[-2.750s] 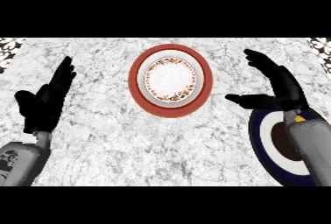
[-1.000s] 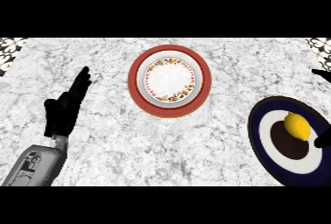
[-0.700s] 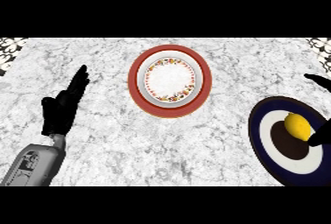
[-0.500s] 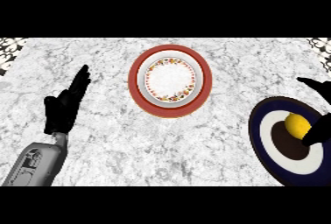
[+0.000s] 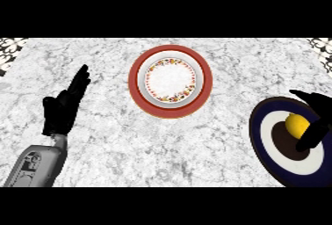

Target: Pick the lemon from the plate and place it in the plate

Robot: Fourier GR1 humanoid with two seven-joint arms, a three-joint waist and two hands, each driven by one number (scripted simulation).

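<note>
White marble counter point(image 5: 130, 145); red-rimmed plate point(image 5: 171, 81) at twelve o'clock, navy plate point(image 5: 272, 145) at four. The right hand point(image 5: 316, 118) reaches in beside the lemon point(image 5: 298, 124). The left hand point(image 5: 65, 105) rests open at nine.

Looking like a home kitchen. Counter point(image 5: 130, 145) w/ white-grey marble veining is filling nearly the whole view. Patterned black-and-white tiling point(image 5: 12, 46) is showing at both far corners, prob. a backsplash or trim. Tableware is sitting out: a red-rimmed plate point(image 5: 171, 81) w/ floral ring at centre back, and a dark blue plate point(image 5: 272, 145) w/ white band at right, which is carrying a lemon point(image 5: 297, 124). Dishes and fruit on stone worktop are pointing to kitchen, not lab or shop.
</note>
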